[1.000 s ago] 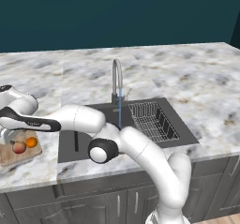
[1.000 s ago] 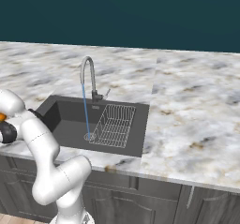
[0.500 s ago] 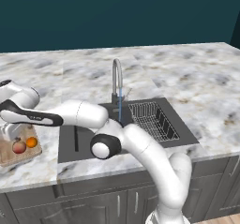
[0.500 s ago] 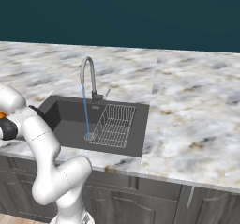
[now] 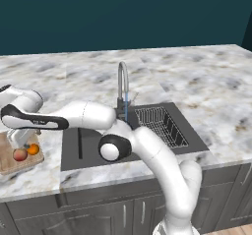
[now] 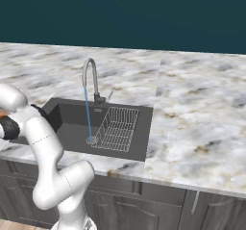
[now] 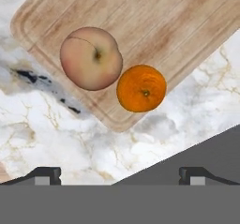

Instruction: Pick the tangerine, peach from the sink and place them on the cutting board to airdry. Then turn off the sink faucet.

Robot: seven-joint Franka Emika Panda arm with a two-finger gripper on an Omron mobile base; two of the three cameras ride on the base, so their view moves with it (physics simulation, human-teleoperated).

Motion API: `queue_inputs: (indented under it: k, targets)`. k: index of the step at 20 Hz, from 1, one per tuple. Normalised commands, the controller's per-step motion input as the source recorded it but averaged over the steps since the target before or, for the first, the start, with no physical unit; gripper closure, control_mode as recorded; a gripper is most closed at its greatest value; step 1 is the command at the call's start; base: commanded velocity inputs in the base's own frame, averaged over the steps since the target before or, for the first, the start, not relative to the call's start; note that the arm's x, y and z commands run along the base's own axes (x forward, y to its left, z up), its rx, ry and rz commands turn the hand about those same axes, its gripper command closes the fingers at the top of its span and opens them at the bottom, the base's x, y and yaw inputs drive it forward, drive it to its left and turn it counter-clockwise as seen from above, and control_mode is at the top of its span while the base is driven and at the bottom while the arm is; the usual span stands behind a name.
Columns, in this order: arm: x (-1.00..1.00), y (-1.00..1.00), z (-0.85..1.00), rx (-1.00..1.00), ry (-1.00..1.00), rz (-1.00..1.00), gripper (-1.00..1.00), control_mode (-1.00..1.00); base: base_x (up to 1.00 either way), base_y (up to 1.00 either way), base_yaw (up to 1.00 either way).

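The peach (image 7: 91,58) and the tangerine (image 7: 141,88) lie touching side by side near a corner of the wooden cutting board (image 7: 154,17). My gripper (image 7: 119,176) hovers above them, open, with nothing between its fingertips (image 7: 44,174). In the left base view the gripper (image 5: 22,141) hangs over the cutting board (image 5: 7,162) at the far left, with the peach (image 5: 19,154) and tangerine (image 5: 33,149) below it. The sink (image 5: 93,148) sits right of the board. A thin blue stream runs from the sink faucet (image 5: 122,81) into the basin. The sink faucet (image 6: 89,75) and sink (image 6: 72,128) also show from the right.
A wire rack (image 5: 160,126) fills the right part of the basin. Marble counter (image 5: 197,91) spreads around the sink, and its front edge runs just below the board. My arm stretches across the sink's left half well above the counter.
The hand and arm have risen slightly above the board. Both fruits stay where they were, and the jaws remain open.
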Motion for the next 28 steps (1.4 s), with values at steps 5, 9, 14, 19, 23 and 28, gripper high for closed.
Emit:
queue_inputs:
  k: [5,9,14,19,23,28]
  targets:
    - [-0.18,-0.40,-0.17,0.08,-0.16,0.02,-1.00,-1.00,0.00,0.00,0.00]
    - [-0.06,-0.26,-0.03,0.20,-0.15,0.00,-1.00,-1.00,0.00,0.00,0.00]
    - [-0.03,-0.37,-0.18,0.23,-0.11,-0.04,-1.00,-1.00,0.00,0.00,0.00]
    - [-0.01,-0.39,-0.02,0.22,-0.07,-0.04,-1.00,-1.00,0.00,0.00,0.00]
    - [0.00,-0.43,0.06,0.19,0.01,-0.02,-1.00,-1.00,0.00,0.00,0.00]
    - [0.00,-0.46,0.18,0.13,0.06,0.00,-1.00,-1.00,0.00,0.00,0.00]
